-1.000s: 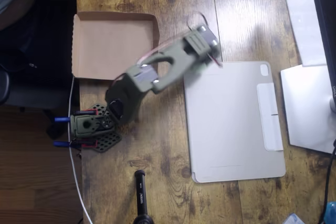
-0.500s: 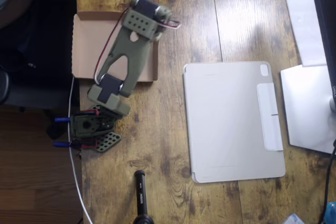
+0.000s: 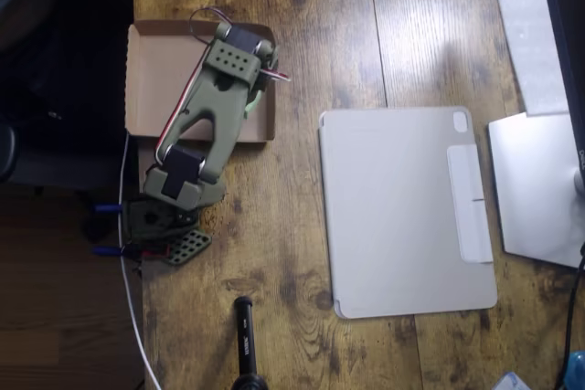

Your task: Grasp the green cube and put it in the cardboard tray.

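The cardboard tray [image 3: 164, 70] lies at the table's upper left in the overhead view, brown with low rims. The olive-green arm reaches up from its base over the tray's right half. Its gripper [image 3: 238, 59] points down above the tray's upper right part, near the right rim. From above, the wrist head and its wires cover the fingers, so their state does not show. The green cube is hidden, and I cannot tell whether it is under the gripper head.
A flat grey tablet cover [image 3: 407, 212] lies to the right of the tray. White sheets [image 3: 535, 184] sit at the right edge. A black rod [image 3: 245, 340] stands at the bottom. The arm's base [image 3: 160, 226] is at the table's left edge.
The arm swung left from the tablet cover's upper left corner to above the tray. Since then the gripper head has shifted slightly down and left over the tray.
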